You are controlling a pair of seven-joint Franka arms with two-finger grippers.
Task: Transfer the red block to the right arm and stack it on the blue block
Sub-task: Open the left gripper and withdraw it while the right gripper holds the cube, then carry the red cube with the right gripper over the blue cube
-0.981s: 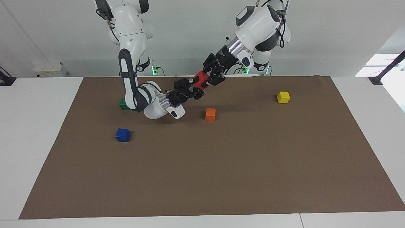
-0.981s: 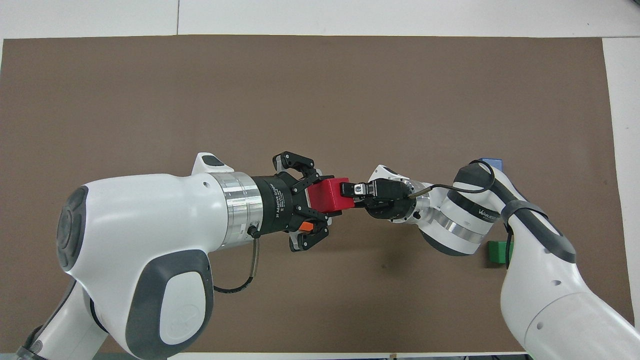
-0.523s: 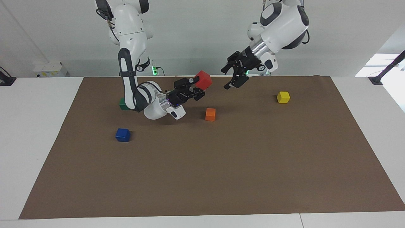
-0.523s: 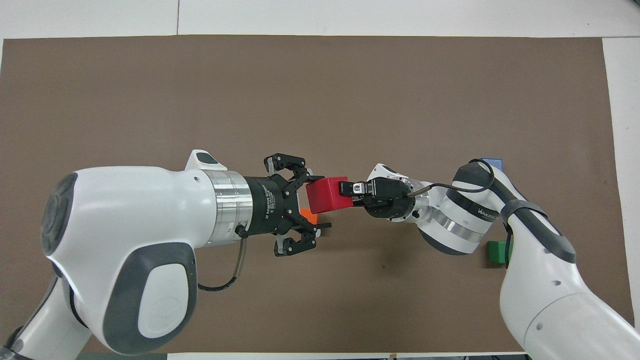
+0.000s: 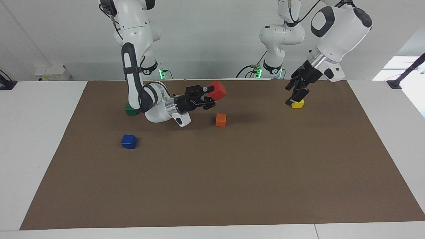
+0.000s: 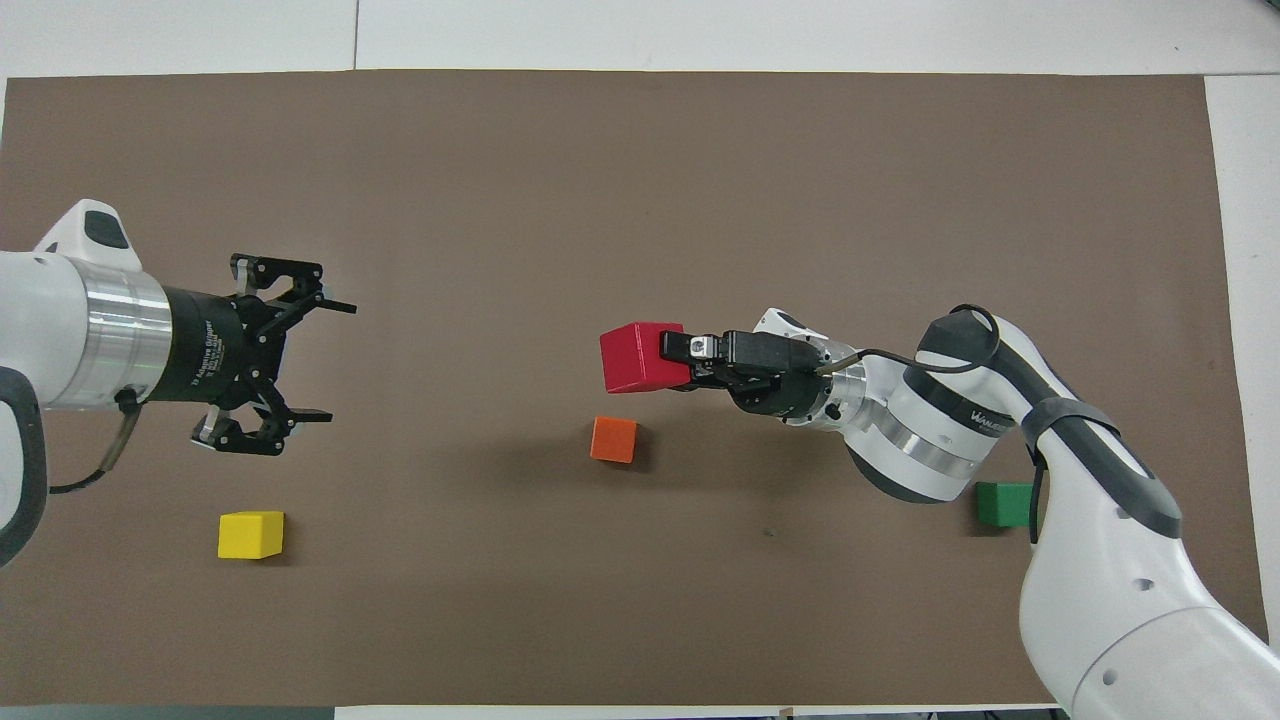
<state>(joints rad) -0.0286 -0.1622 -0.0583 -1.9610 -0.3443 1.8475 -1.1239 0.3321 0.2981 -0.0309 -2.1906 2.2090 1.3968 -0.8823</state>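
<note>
Red block (image 5: 217, 90), clamped in right claw (image 5: 210, 96), airborne

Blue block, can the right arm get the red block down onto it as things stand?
Probably yes: the right hand holds the red block in the air, the blue block has nothing on it, and the left hand is off to one side of the yellow block.

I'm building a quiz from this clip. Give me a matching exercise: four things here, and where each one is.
Things:
1. red block
2. blue block
3. orange block
4. left gripper

Places:
A. up in the air to one side of the yellow block, open
B. on the mat, under the raised block
C. held in the right gripper
D. on the mat, toward the right arm's end

Pairs: 1-C, 2-D, 3-B, 4-A
</note>
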